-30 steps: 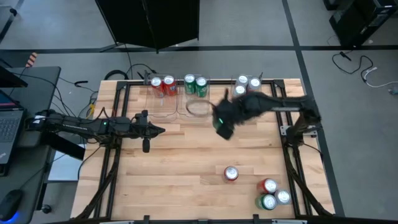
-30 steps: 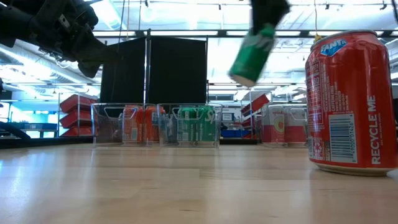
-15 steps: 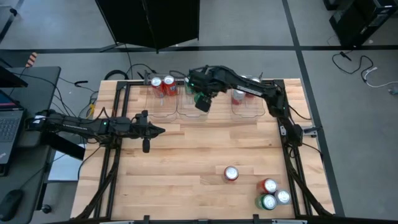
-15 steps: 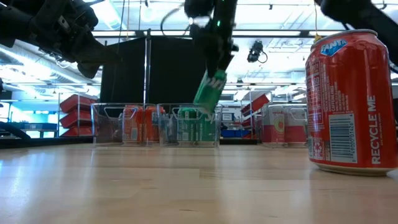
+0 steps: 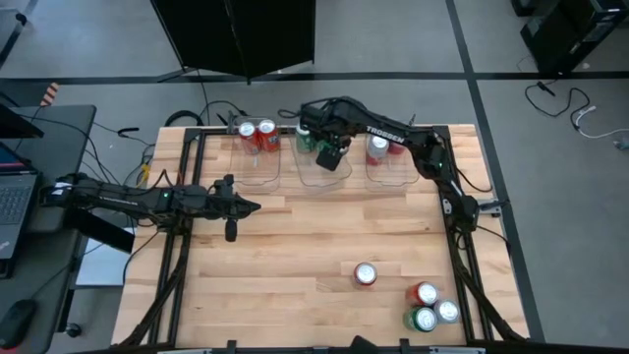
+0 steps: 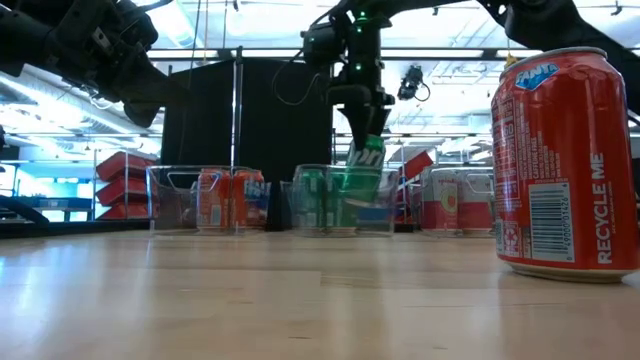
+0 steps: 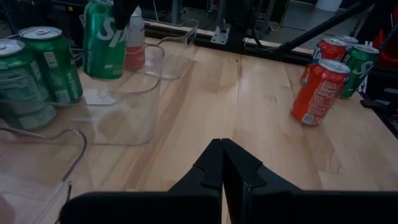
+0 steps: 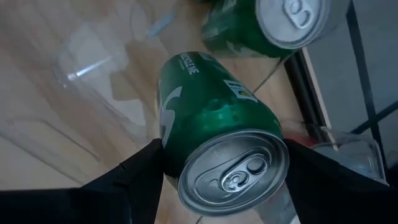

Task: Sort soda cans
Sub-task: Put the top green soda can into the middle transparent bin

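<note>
**Right end effector holds a green can over the middle bin**

Seen from above, a wooden bench (image 5: 295,246) carries three clear plastic bins in a row along its far edge. The right end effector (image 5: 330,155) reaches over the middle bin (image 5: 322,177), its two fingers clamped on either side of a green can (image 8: 211,137). In the right wrist view the can fills the space between the dark fingers (image 8: 134,177), silver top facing the camera. In the low view the green can hangs tilted, its lower part dipping inside the middle bin, beside two green cans (image 5: 306,138) already standing there.

The left bin (image 5: 257,167) holds two red cans (image 5: 257,133). The right bin (image 5: 391,169) holds cans as well; their number is hard to tell under the arm.

The left end effector (image 5: 246,206) hovers over the left part of the bench, fingers pressed together and holding nothing, well apart from the bins.

One red can (image 5: 366,274) stands alone toward the near side of the bench. Near the front right corner, a red can, a green can and a silver-white can stand in a close cluster (image 5: 428,307).
</note>
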Controlling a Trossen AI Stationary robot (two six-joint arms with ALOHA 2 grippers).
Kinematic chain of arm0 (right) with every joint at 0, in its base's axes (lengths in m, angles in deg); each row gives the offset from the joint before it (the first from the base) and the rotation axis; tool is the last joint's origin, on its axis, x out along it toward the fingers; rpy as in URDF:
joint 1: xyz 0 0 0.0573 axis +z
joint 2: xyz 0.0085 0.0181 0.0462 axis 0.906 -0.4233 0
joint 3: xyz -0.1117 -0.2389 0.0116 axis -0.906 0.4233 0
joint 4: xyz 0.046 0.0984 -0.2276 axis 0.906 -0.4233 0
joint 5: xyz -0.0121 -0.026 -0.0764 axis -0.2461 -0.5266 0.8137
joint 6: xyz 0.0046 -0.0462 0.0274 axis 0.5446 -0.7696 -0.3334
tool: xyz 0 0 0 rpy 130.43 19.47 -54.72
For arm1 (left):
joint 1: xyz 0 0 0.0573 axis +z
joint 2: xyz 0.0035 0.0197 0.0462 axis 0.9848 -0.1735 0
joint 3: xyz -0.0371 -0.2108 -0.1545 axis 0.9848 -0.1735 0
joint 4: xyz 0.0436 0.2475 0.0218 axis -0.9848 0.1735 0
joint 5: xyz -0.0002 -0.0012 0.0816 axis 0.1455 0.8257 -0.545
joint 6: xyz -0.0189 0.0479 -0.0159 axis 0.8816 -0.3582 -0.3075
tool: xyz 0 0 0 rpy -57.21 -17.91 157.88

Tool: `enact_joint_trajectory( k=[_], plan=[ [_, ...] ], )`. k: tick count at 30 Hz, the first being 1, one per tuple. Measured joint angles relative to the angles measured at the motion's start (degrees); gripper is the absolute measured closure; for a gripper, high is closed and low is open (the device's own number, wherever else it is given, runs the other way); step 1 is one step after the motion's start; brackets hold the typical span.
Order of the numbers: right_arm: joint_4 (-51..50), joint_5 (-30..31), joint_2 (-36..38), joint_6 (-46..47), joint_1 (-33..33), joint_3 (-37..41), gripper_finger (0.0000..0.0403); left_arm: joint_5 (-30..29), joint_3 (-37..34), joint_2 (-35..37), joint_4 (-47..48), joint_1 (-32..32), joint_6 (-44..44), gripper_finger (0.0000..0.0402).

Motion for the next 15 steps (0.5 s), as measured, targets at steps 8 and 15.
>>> enact_joint_trajectory(
  k=[8,15],
  plan=[
    [2.92,-0.06,-0.06,1.43,-1.13,1.46,0.0134,1.08,0.0,0.0,-0.01,0.0,0.65,0.0397],
    [4.69,-1.05,-0.13,2.44,-2.63,3.65,0.0134,1.25,0.0,0.0,0.01,0.0,0.98,0.0397]
  ],
)
